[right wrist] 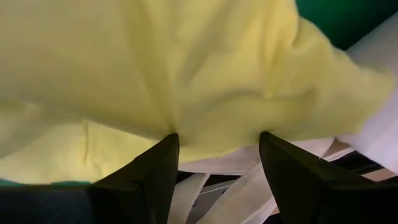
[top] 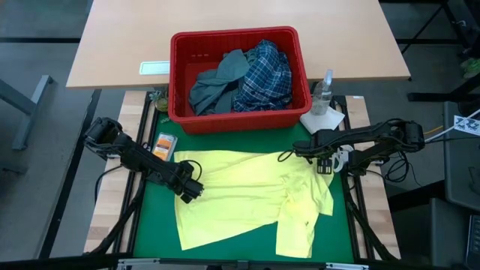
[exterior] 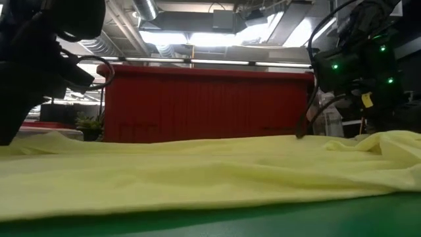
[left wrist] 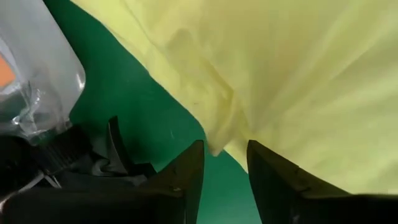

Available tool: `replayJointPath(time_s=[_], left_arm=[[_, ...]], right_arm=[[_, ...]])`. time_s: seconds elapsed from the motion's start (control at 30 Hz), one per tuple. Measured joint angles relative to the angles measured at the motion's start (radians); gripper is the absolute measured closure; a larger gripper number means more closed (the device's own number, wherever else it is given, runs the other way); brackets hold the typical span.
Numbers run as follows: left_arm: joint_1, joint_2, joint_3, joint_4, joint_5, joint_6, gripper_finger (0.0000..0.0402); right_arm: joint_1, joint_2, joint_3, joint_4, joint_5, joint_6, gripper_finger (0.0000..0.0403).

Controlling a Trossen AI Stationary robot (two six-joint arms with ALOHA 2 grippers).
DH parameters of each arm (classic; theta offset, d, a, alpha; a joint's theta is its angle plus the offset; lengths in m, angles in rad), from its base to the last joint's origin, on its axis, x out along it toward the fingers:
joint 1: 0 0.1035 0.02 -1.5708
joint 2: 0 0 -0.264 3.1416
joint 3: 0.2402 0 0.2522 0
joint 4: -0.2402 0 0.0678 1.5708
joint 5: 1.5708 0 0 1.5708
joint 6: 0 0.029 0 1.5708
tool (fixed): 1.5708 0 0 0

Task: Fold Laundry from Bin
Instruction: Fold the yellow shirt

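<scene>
**Spreading the yellow garment before the first fold**

The yellow garment (top: 247,196) lies spread on the green mat (top: 150,225) of the desk (top: 240,34), between the two arms. The red bin (top: 238,79) stands just beyond it and holds the grey-blue garment (top: 217,82) and the plaid shirt (top: 264,75).

The left pincer (top: 191,191) sits at the garment's left edge. Its fingers are parted, with the hem at their tips but not clamped. The right pincer (top: 324,166) is at the garment's upper right corner, fingers wide, with cloth bunched ahead of them and nothing gripped.

Procedure, as judged from this layout:

1. Confirm both edges lie flat; the right side shows wrinkles and a doubled flap.
2. Regrip only a single layer at each corner.
3. Draw the corners apart evenly to remove slack.
4. Keep the right pincer clear of the white paper towel (top: 324,120) and spray bottle (top: 323,91) nearby.
</scene>
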Motion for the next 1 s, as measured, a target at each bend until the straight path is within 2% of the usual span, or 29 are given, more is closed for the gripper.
replayJointPath(time_s=[0.2, 0.37, 0.53, 0.77, 1.0], left_arm=[[-0.023, 0.0, 0.062, -0.004, -0.007, 0.08, 0.028], [-0.046, 0.0, 0.127, -0.008, -0.035, 0.129, 0.028], [-0.048, 0.0, 0.162, -0.006, -0.185, 0.131, 0.028], [0.014, 0.0, 0.163, 0.016, -0.404, 0.13, 0.028], [0.131, -0.001, 0.13, 0.098, -0.493, 0.131, 0.028]], right_arm=[[0.0, -0.008, 0.034, -0.046, -0.033, -0.033, 0.0178], [0.0, -0.008, 0.106, -0.162, 0.038, -0.026, 0.0178], [0.0, -0.008, 0.158, -0.153, 0.117, -0.023, 0.0178], [0.0, -0.004, 0.161, 0.016, 0.119, -0.027, 0.0178], [0.0, 0.001, 0.157, 0.046, 0.187, -0.033, 0.0178]])
